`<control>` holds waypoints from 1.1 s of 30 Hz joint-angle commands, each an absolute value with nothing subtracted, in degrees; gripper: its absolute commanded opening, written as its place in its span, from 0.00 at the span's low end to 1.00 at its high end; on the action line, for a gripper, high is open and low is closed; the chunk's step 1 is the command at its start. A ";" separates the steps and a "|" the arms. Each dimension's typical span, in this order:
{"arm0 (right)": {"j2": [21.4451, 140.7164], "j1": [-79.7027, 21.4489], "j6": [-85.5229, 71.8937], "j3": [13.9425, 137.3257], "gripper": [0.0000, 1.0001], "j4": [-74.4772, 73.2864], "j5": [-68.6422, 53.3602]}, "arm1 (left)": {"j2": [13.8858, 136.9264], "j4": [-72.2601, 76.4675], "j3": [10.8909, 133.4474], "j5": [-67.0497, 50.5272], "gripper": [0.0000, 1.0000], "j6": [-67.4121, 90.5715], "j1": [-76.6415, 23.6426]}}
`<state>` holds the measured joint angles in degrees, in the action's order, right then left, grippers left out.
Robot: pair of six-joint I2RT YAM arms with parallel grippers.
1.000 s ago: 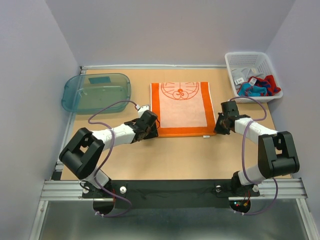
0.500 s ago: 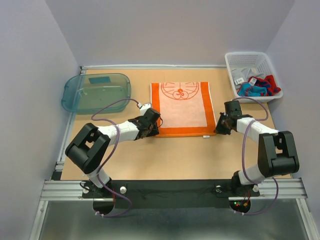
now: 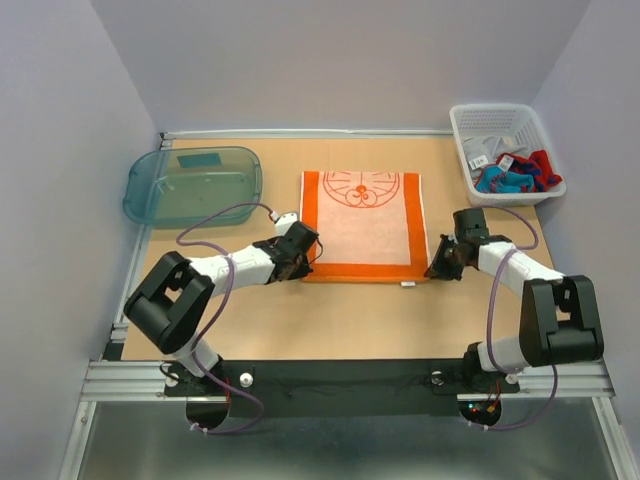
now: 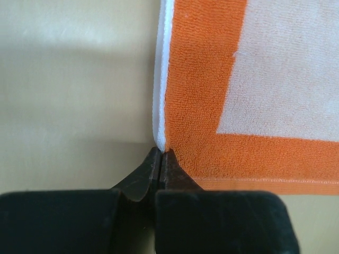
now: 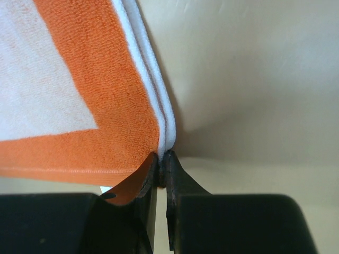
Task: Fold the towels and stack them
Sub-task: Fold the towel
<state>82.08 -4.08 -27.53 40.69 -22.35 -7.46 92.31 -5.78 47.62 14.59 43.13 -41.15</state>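
Observation:
An orange towel (image 3: 365,225) with a pale middle and line pattern lies flat at the table's centre. My left gripper (image 3: 300,262) sits at its near left corner. In the left wrist view that gripper (image 4: 160,154) is shut, its tips pinching the white edge of the orange towel (image 4: 254,69). My right gripper (image 3: 437,268) is at the near right corner. Seen from the right wrist, this gripper (image 5: 163,156) is shut on the doubled white edge of the towel (image 5: 53,95). More towels, red-and-blue (image 3: 535,172), teal (image 3: 500,182) and grey (image 3: 495,140), lie bunched in the basket.
A white mesh basket (image 3: 470,115) stands at the back right corner. A translucent teal tray (image 3: 193,185) sits at the back left. Side walls close in the table on the left and right.
My left gripper has closed on the towel's near left corner. My right gripper and the towel have shifted slightly toward the near edge.

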 commanded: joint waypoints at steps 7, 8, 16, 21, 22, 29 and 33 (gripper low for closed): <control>65.23 -3.87 -29.18 38.06 0.02 -44.29 -11.60 | 77.09 -25.92 37.44 10.55 0.04 45.61 -41.13; 64.17 -3.87 -29.44 37.36 0.05 -45.17 -12.30 | 75.25 -26.01 37.01 9.68 0.05 46.40 -41.22; 63.54 -3.87 -30.06 36.82 0.44 -44.38 -13.71 | 72.51 -23.12 36.38 4.48 0.46 46.94 -41.22; 64.16 -3.87 -28.66 42.44 0.57 -43.34 -11.52 | 70.84 -24.60 40.68 4.92 0.66 45.35 -40.96; 64.51 -3.78 -28.30 45.84 0.57 -41.50 -11.51 | 70.75 -24.70 43.22 5.88 0.66 44.13 -40.35; 77.41 -3.87 -28.21 60.00 0.46 -26.67 -16.43 | 81.44 -18.99 59.39 6.15 0.63 32.64 -32.70; 87.52 -3.87 -28.65 67.55 0.44 -18.84 -19.76 | 92.33 -16.18 71.61 7.82 0.59 27.00 -29.98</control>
